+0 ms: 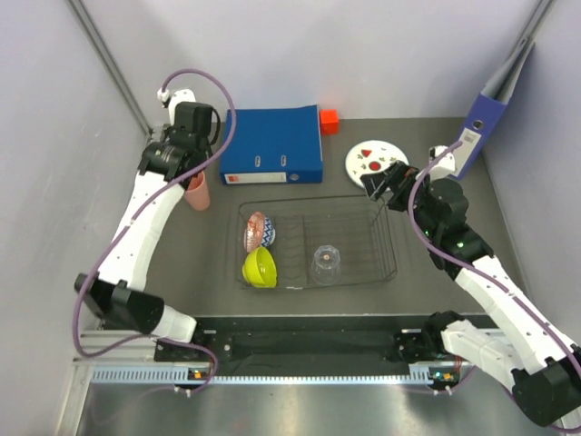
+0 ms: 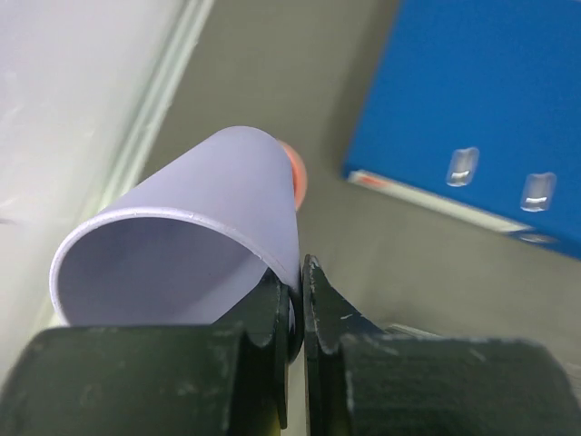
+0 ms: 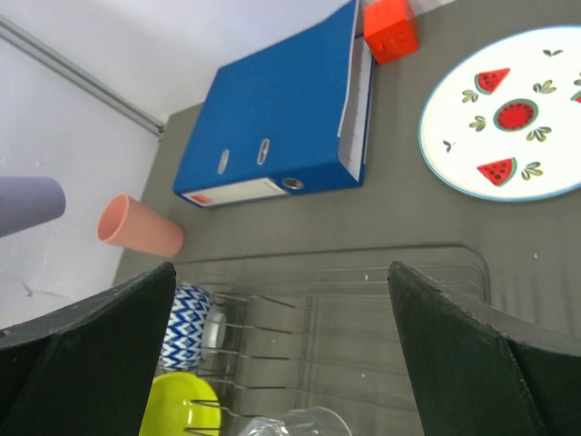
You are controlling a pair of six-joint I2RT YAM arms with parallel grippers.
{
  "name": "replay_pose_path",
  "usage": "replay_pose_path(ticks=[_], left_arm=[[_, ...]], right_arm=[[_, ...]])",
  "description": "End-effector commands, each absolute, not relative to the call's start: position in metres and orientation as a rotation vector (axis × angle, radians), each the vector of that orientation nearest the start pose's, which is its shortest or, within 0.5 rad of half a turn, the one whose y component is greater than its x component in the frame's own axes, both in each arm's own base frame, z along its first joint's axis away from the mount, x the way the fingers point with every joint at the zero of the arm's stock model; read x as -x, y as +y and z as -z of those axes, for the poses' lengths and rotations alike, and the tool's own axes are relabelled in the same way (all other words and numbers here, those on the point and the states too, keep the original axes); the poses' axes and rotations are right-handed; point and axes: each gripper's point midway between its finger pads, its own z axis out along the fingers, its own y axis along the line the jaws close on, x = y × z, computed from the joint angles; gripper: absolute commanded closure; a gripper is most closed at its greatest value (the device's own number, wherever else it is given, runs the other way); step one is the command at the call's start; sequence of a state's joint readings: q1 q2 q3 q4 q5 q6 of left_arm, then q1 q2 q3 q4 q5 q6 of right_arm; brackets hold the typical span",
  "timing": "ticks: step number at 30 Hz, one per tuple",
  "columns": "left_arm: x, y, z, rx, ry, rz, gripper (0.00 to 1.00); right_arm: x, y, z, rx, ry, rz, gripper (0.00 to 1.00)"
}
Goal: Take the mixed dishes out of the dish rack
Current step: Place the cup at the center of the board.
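My left gripper (image 1: 186, 171) (image 2: 302, 272) is shut on the rim of the lilac cup (image 2: 195, 227), holding it tilted just above the salmon-pink cup (image 1: 197, 193) (image 2: 295, 173), which stands on the table left of the dish rack (image 1: 318, 241). The rack holds the brown-blue patterned bowl (image 1: 258, 230), the lime-yellow bowl (image 1: 260, 266) and the clear tumbler (image 1: 325, 263). The white plate (image 1: 374, 162) (image 3: 508, 118) lies on the table behind the rack. My right gripper (image 1: 386, 182) (image 3: 281, 300) is open and empty above the rack's far right corner.
A blue binder (image 1: 272, 145) lies flat behind the rack with a small orange-red cube (image 1: 329, 120) at its right end. A second binder (image 1: 490, 109) leans on the right wall. The left wall is close to the cups.
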State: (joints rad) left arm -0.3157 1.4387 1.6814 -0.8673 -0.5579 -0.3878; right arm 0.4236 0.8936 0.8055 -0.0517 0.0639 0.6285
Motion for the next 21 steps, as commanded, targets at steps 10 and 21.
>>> replay_pose_path(ticks=[10, 21], left_arm=[[-0.391, 0.002, -0.316, 0.444, 2.141, -0.392, 1.0], [-0.417, -0.009, -0.285, 0.463, 2.237, -0.22, 1.0]], right_arm=[[-0.303, 0.15, -0.274, -0.195, 1.756, -0.682, 0.0], [-0.305, 0.159, -0.268, -0.177, 1.778, -0.72, 0.0]])
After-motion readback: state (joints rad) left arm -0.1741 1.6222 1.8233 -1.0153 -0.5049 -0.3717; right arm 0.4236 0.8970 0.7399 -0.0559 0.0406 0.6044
